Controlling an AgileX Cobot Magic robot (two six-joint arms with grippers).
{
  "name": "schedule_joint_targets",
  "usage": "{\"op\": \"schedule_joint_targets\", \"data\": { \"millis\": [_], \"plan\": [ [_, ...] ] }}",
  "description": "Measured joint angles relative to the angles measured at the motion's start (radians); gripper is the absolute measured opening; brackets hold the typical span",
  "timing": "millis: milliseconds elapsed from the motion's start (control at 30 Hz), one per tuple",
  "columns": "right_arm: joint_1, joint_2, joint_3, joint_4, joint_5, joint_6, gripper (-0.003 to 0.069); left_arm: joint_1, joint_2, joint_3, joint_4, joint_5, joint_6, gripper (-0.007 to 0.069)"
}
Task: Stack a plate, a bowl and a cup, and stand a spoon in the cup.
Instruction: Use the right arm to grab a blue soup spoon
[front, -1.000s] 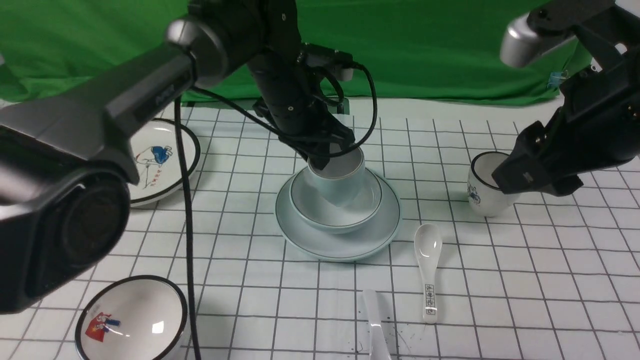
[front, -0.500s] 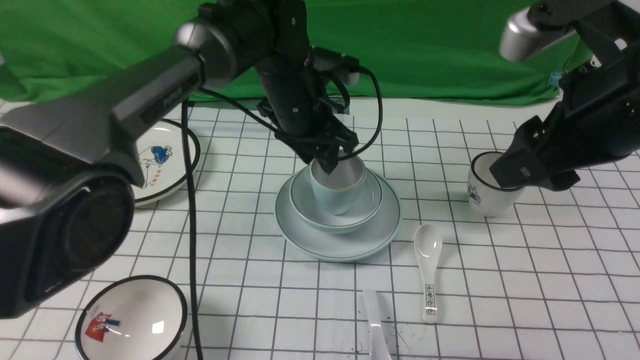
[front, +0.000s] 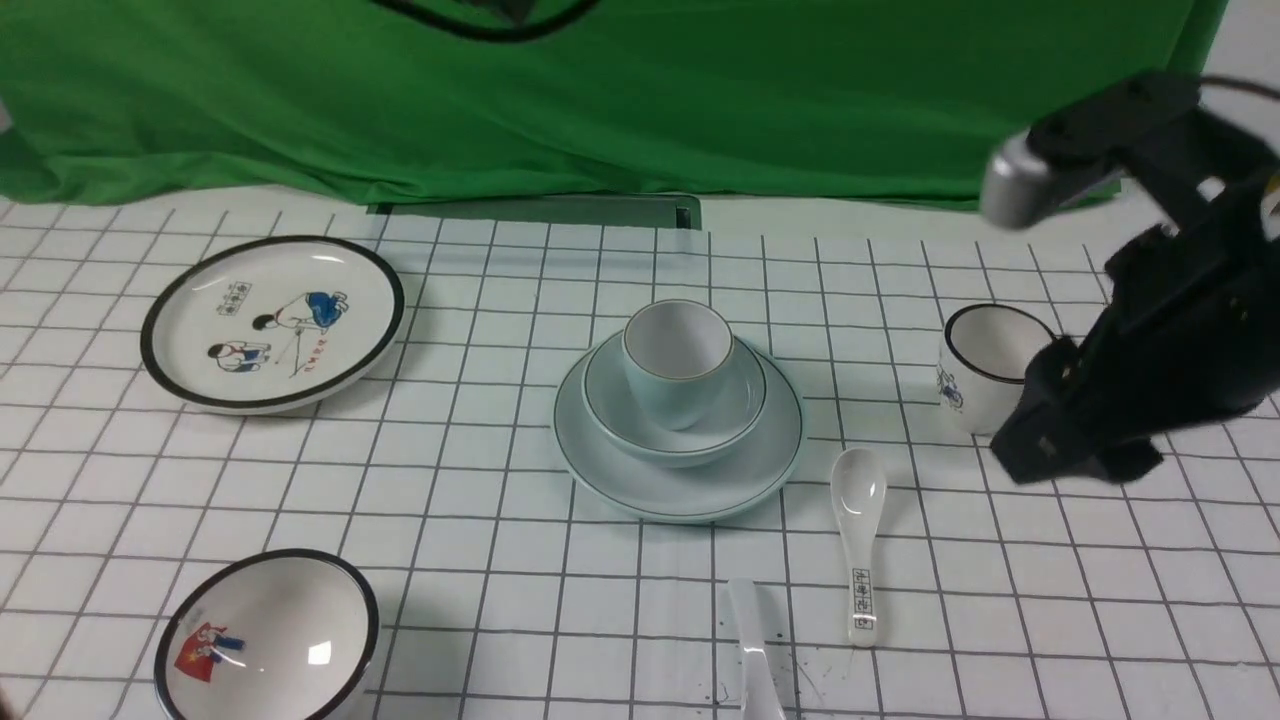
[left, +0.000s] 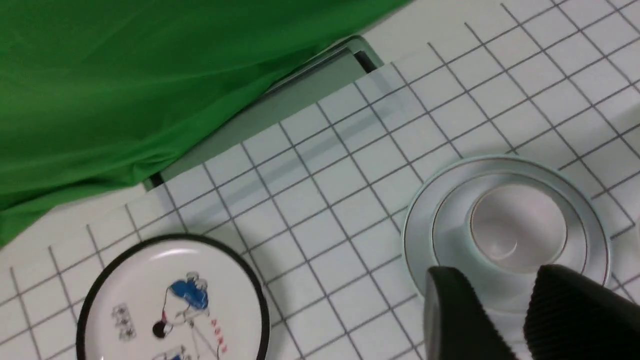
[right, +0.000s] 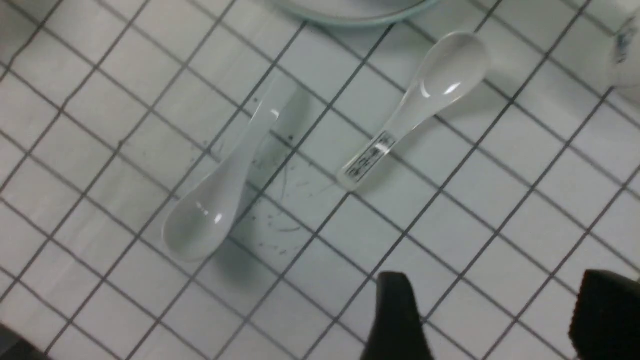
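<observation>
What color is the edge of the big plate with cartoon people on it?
Black; the cartoon plate's rim shows best in the front view.

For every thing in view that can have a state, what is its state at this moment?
Plate: flat on the table, bowl on it.
Bowl: upright, cup in it.
Cup: upright, no spoon in it.
Plain spoon: lying on the table.
Marked spoon: lying on the table.
Left jaws: apart, holding nothing.
Right jaws: wide apart, holding nothing.
</observation>
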Motion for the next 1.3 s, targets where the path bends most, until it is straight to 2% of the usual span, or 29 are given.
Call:
{"op": "schedule_joint_targets", "data": {
  "millis": [33, 100, 133, 200, 400, 633, 733, 867, 1033, 1300],
  "plan": [
    [0.006, 0.000, 0.005, 0.000, -0.007, 0.004, 0.0480, 0.000, -0.016, 0.023, 0.001, 0.000, -0.001, 0.0106],
    [0.076, 0.000, 0.058, 0.000, -0.048, 0.031, 0.0480, 0.000, -0.098, 0.151, -0.002, -0.005, -0.003, 0.0021],
    [0.090, 0.000, 0.067, 0.000, -0.066, 0.035, 0.0480, 0.000, -0.114, 0.178, -0.006, -0.009, -0.004, 0.0009],
    [0.193, 0.004, 0.118, 0.000, -0.172, 0.074, 0.0480, 0.000, -0.230, 0.383, -0.013, -0.069, -0.024, -0.0033],
    [0.298, 0.079, 0.130, 0.003, -0.320, 0.143, 0.0480, 0.000, -0.469, 0.755, -0.054, -0.201, -0.055, -0.0041],
    [0.305, 0.247, 0.116, -0.004, -0.364, 0.199, 0.0520, 0.000, -0.698, 1.024, -0.110, -0.228, -0.063, -0.0037],
    [0.305, 0.309, 0.096, -0.008, -0.394, 0.219, 0.0539, 0.000, -0.759, 1.084, -0.110, -0.228, -0.066, -0.0037],
    [0.305, 0.419, 0.039, -0.106, -0.427, 0.360, 0.0552, 0.000, -0.841, 1.154, -0.110, -0.228, -0.067, -0.0037],
    [0.305, 0.481, 0.019, -0.168, -0.444, 0.468, 0.0552, 0.000, -0.882, 1.193, -0.110, -0.227, -0.065, -0.0037],
    [0.305, 0.559, 0.019, -0.176, -0.455, 0.523, 0.0552, 0.000, -0.884, 1.195, -0.163, -0.234, -0.046, -0.0036]
  ]
}}
